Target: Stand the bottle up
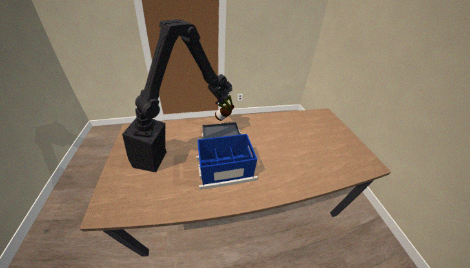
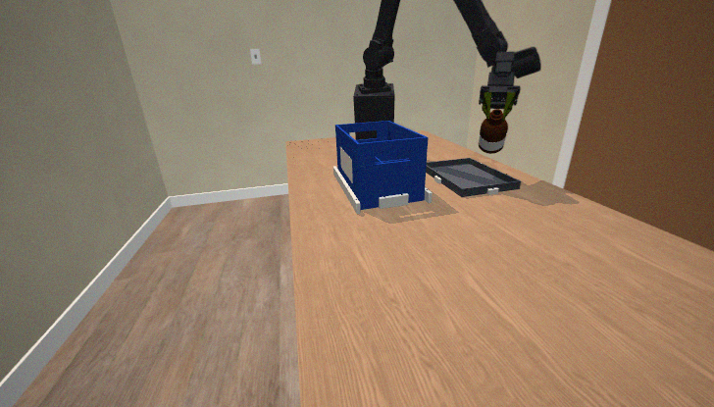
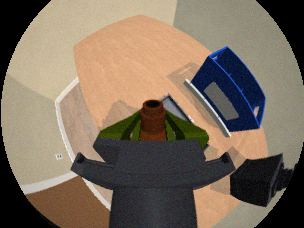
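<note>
My gripper (image 2: pixel 497 107) with green fingers is shut on the neck of a brown bottle (image 2: pixel 493 132) with a white band at its base. The bottle hangs nearly upright, slightly tilted, in the air above the dark grey tray (image 2: pixel 472 176). In the top view the bottle (image 1: pixel 223 112) hangs above the far edge of the tray (image 1: pixel 221 130). In the wrist view the bottle neck (image 3: pixel 152 118) sits between the green fingers, and a corner of the tray (image 3: pixel 175 106) shows behind it. The tray holds nothing.
A blue crate (image 1: pixel 226 159) with inner dividers stands on white rails just in front of the tray; it also shows in the exterior view (image 2: pixel 381 161) and in the wrist view (image 3: pixel 228 90). The arm's black base (image 1: pixel 143 144) stands on the table left of the crate.
</note>
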`<state>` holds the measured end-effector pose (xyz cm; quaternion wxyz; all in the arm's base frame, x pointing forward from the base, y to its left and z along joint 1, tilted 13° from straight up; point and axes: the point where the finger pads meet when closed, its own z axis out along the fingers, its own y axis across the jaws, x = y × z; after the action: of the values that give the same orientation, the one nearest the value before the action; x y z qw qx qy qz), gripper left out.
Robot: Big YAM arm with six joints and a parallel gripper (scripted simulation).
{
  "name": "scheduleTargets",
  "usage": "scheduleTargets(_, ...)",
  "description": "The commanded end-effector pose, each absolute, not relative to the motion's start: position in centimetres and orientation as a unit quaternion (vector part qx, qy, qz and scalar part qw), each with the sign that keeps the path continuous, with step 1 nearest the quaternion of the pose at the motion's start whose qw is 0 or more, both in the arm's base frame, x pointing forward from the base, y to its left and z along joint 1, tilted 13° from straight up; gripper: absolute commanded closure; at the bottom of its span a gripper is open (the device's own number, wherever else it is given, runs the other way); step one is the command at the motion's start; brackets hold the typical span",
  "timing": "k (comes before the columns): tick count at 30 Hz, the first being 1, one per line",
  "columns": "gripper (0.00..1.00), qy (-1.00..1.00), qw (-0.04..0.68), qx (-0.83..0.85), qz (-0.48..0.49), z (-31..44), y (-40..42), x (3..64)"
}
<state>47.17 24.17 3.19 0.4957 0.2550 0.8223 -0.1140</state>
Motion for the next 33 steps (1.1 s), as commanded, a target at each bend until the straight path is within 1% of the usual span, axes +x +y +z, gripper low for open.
scheduleTargets(1,1.0,0.815,0.512,0.253,-0.097,4.4,25.7,47.6)
scheduleTargets(4,1.0,0.81,0.519,0.258,-0.089,5.4,26.0,47.9)
scheduleTargets(33,1.0,0.81,0.519,0.259,-0.09,5.2,25.9,47.9)
